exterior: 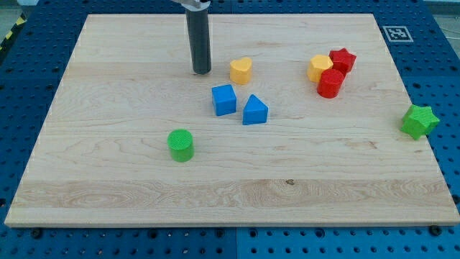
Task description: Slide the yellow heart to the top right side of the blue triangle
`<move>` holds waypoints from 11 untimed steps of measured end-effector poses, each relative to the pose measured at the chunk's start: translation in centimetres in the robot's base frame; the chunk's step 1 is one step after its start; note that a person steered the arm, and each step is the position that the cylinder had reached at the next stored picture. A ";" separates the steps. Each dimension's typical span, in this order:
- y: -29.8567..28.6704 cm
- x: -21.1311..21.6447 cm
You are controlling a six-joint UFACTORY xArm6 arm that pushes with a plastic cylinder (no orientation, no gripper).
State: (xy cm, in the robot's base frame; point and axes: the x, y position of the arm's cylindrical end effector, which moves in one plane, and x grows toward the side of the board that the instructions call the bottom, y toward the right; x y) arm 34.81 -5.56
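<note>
My tip (202, 71) rested on the wooden table (108, 180), just left of the yellow heart block (241, 70); the blue triangular block (254, 111) lay below; no hand fitted

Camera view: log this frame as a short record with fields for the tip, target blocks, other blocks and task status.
tip: my tip rests on the board, to the view's left of the yellow heart, small gap between
targets: yellow heart lies above and slightly left of the blue triangle
beside triangle: blue cube, on its left
right cluster: yellow block, red star, red cylinder
others: green cylinder; green star at the board's right edge
status: heart not yet at triangle's top right
</note>
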 end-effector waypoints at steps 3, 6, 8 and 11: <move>8.7 0.0; 12.9 -0.1; 6.4 -0.2; 8.9 1.5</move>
